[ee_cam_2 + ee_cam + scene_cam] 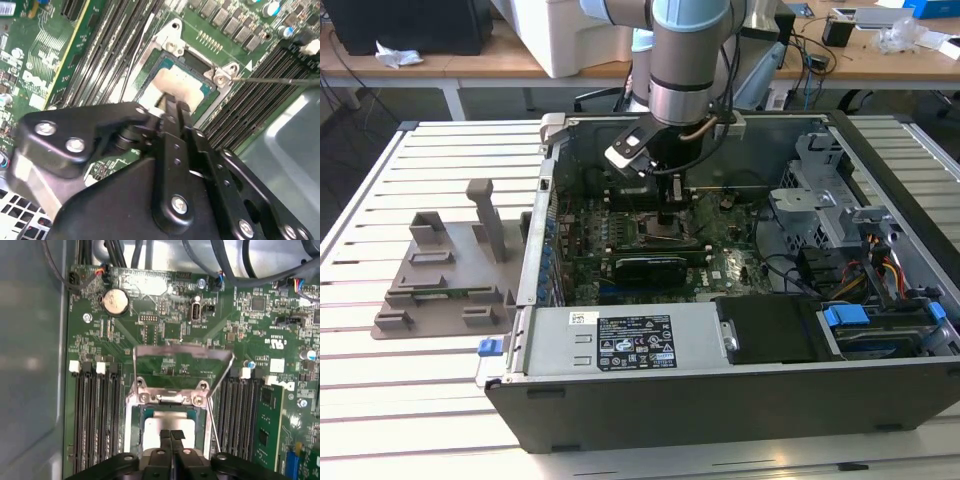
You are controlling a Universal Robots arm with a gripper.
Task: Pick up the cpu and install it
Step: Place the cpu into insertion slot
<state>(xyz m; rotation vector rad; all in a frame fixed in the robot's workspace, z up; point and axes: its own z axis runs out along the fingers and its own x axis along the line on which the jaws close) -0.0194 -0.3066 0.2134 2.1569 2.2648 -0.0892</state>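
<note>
**Inside the open computer case: fingers nearly together above the cpu in its socket**

Down in the computer case (pixel 720 400), in the exterior view, the arm stands upright with the gripper (pixel 670 212) lowered over the middle of the green motherboard (pixel 620 245). The case lies on a slatted table (pixel 380 400). A grey plastic tray (pixel 440 290) sits on the slats beside it, towards the exterior view's left and well apart from the gripper.

In the first wrist view, the cpu (pixel 167 421) lies flat in the socket (pixel 131 410), its pale metal top facing up with a dark border around it. The socket's load plate (pixel 182 350) is tilted up and open, and the thin retention lever (pixel 212 422) stands free at the socket's side. The gripper (pixel 171 434) is narrow: its two black fingers (pixel 165 437) are close together with just a small gap between them, and nothing is held. The tips sit right over the cpu's top; I cannot tell whether they touch it.

The second wrist view agrees: the gripper (pixel 172 106) is nearly closed over the cpu (pixel 182 82). Memory slots (pixel 92 415) flank the socket on both sides, and a coin cell battery (pixel 115 301) sits further off on the board.
</note>
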